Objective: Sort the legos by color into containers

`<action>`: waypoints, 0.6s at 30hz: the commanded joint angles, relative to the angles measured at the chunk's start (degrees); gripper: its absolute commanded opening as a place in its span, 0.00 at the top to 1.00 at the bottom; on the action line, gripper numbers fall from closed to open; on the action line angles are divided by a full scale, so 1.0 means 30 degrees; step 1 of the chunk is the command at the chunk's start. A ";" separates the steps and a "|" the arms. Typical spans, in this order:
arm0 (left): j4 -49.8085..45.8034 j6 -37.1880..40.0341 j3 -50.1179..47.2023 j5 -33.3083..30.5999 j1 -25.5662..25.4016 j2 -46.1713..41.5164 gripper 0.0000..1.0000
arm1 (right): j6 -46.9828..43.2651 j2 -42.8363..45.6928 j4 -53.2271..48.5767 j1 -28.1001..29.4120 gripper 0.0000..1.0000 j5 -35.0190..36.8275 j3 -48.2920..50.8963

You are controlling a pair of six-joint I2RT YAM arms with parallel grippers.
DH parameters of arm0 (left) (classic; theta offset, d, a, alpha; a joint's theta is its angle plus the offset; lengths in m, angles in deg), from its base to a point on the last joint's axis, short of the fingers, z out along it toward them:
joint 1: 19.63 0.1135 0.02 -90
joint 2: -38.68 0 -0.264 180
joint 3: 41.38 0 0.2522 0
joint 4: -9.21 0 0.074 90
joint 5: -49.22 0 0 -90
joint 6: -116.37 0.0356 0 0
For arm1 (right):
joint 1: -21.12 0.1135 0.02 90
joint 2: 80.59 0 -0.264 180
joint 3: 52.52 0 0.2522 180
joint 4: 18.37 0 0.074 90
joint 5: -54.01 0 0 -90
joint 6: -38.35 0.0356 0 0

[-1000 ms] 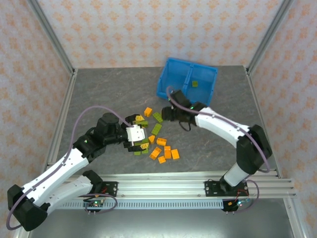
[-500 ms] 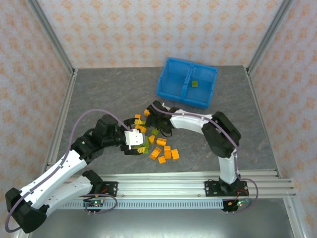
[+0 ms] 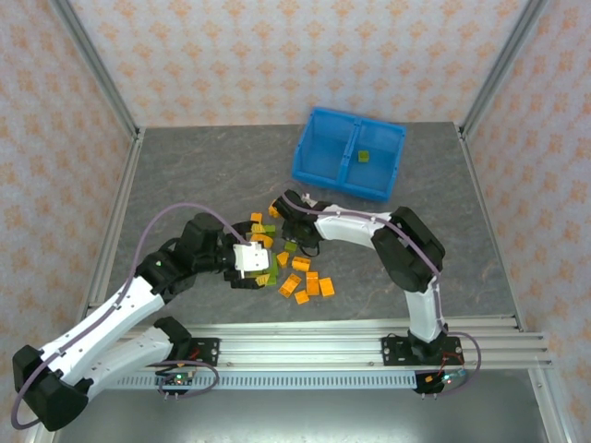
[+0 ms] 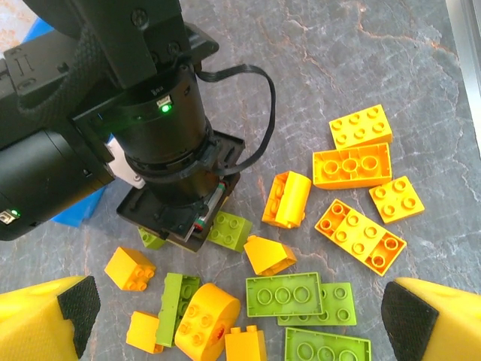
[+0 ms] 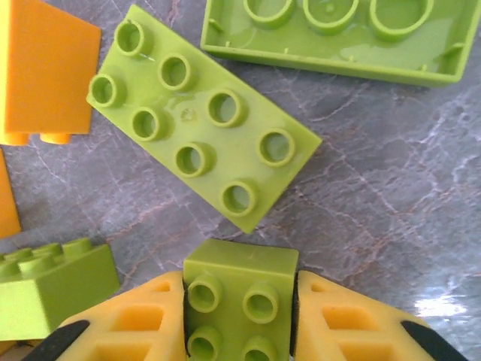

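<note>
My right gripper [image 5: 239,289] is shut on a small square green lego [image 5: 240,271] that sits low over the grey table, in the middle of the loose pile. From above, this gripper [image 3: 292,242] reaches into the pile of orange and green legos [image 3: 305,277]. My left gripper [image 4: 242,312] hangs open above the near part of the same pile, and its yellow fingers [image 4: 45,316] hold nothing. The left wrist view has the right wrist [image 4: 161,150] over the held green lego [image 4: 231,230]. The blue bin [image 3: 305,159] stands behind, with one green lego [image 3: 364,157] in its right compartment.
A flat green eight-stud lego [image 5: 201,120] and an upturned green lego [image 5: 338,37] lie just ahead of the right fingers. An orange lego [image 5: 45,75] lies to their left. Metal frame posts [image 3: 111,138] border the table, and both arms crowd the pile.
The right gripper has swung from beside the bin down into the pile and closed on the small green lego. The left gripper has stayed open and shifted only slightly.
</note>
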 commanded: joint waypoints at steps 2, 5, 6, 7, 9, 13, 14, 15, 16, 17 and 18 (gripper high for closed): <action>-0.0906 0.0961 0.0351 -0.0585 -0.0161 0.0521 0.00 | -0.0274 0.1002 -0.1053 0.0050 0.73 0.1778 0.0709; -0.0724 0.0899 0.0295 -0.0182 -0.0166 0.0479 0.00 | -0.0696 0.1845 -0.0814 0.0017 0.76 0.2022 0.0993; -0.0709 0.0874 0.0259 -0.0121 -0.0152 0.0496 0.00 | -0.0786 0.2241 -0.0624 0.0021 0.77 0.2107 0.1145; -0.0723 0.0951 0.0266 -0.0114 -0.0144 0.0515 0.00 | -0.0847 0.2718 -0.0434 -0.0030 0.78 0.2207 0.1327; -0.0746 0.1051 0.0264 -0.0044 -0.0162 0.0405 0.00 | -0.0930 0.3697 -0.0230 -0.0245 0.79 0.2369 0.1637; 0.0553 0.0391 -0.0205 0.0444 -0.0181 -0.0387 0.00 | -0.1672 0.6000 -0.0659 -0.1141 0.79 0.3164 0.1816; 0.1342 -0.0278 -0.0433 0.0269 -0.0174 -0.0664 0.00 | -0.1993 0.6627 -0.0843 -0.1487 0.79 0.3564 0.1818; 0.2074 -0.0918 -0.0612 -0.0026 -0.0167 -0.0865 0.00 | -0.2321 0.7199 -0.0963 -0.1846 0.79 0.3944 0.1821; 0.2793 -0.1665 -0.0745 -0.0512 -0.0159 -0.1030 0.00 | -0.2816 0.7801 -0.1005 -0.2292 0.78 0.4421 0.1848; 0.3344 -0.2333 -0.0780 -0.0991 -0.0175 -0.1109 0.00 | -0.3378 0.8287 -0.1056 -0.2805 0.78 0.4867 0.1778; 0.3618 -0.2832 -0.0677 -0.1295 -0.0158 -0.1140 0.00 | -0.3819 0.8645 -0.1161 -0.3334 0.78 0.5114 0.1618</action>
